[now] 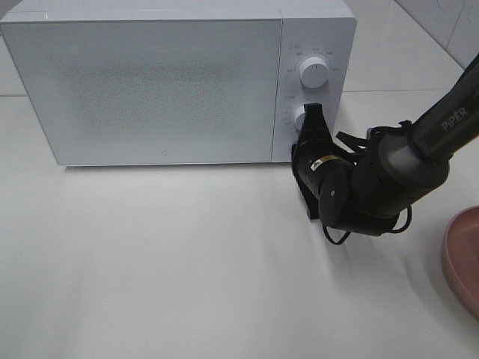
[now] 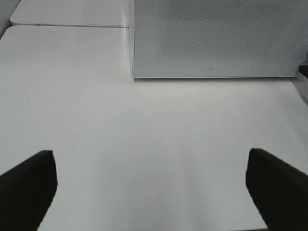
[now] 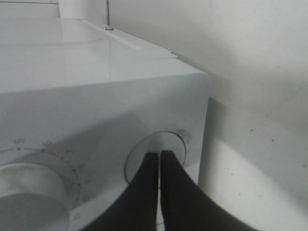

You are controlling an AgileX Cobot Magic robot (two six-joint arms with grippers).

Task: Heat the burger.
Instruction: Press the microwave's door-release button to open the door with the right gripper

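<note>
Right arm (image 1: 419, 142) reaches in from the desk's (image 1: 187, 262) right edge. Right gripper (image 1: 313, 112) is pinched closed, tips on a round control (image 3: 166, 144) low on the microwave (image 1: 150, 82) at the far edge. Left gripper (image 2: 150, 159) is spread wide above the desk. Burger not visible.

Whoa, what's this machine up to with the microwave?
The right gripper, its black fingers shut together, touches the lower round dial on the white microwave oven, whose door is closed. The left gripper hangs open over the white table. No burger is in view; only the edge of a pink round plate shows at the right.
</note>
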